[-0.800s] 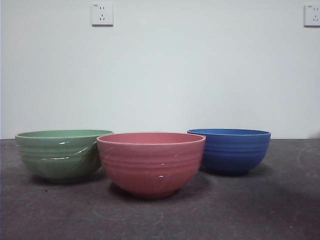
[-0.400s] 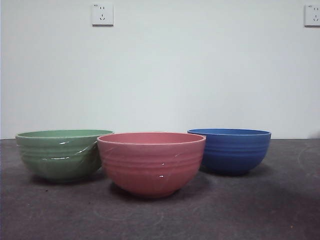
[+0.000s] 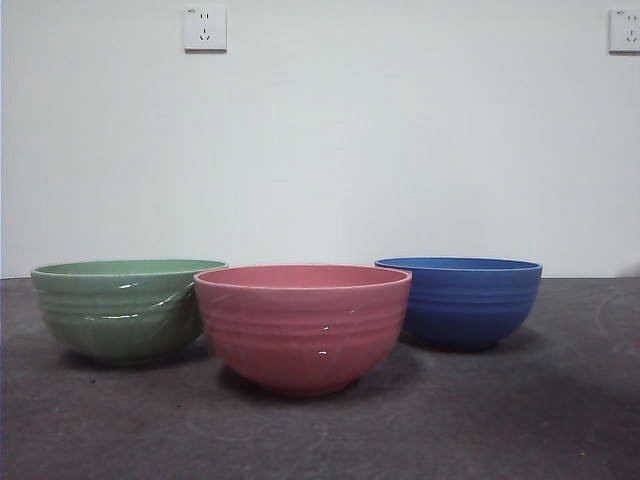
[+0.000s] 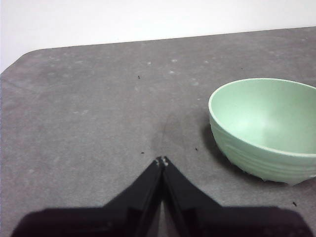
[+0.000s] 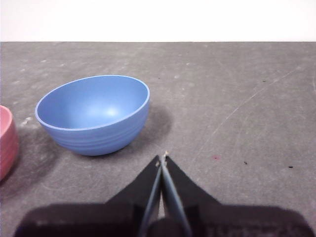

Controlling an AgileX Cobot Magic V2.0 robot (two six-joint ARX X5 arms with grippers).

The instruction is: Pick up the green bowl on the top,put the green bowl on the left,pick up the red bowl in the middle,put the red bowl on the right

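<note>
The green bowl (image 3: 120,308) stands upright on the dark table at the left in the front view. It also shows in the left wrist view (image 4: 266,126), empty. The red bowl (image 3: 302,325) stands in the middle, nearest the camera. Only its edge shows in the right wrist view (image 5: 7,143). My left gripper (image 4: 161,161) is shut and empty, held off the table beside the green bowl. My right gripper (image 5: 162,157) is shut and empty, near the blue bowl. Neither gripper shows in the front view.
A blue bowl (image 3: 459,300) stands at the right, behind the red one, and shows empty in the right wrist view (image 5: 94,113). A white wall with two sockets (image 3: 204,28) rises behind the table. The table's rounded corner (image 4: 29,54) lies beyond the left gripper.
</note>
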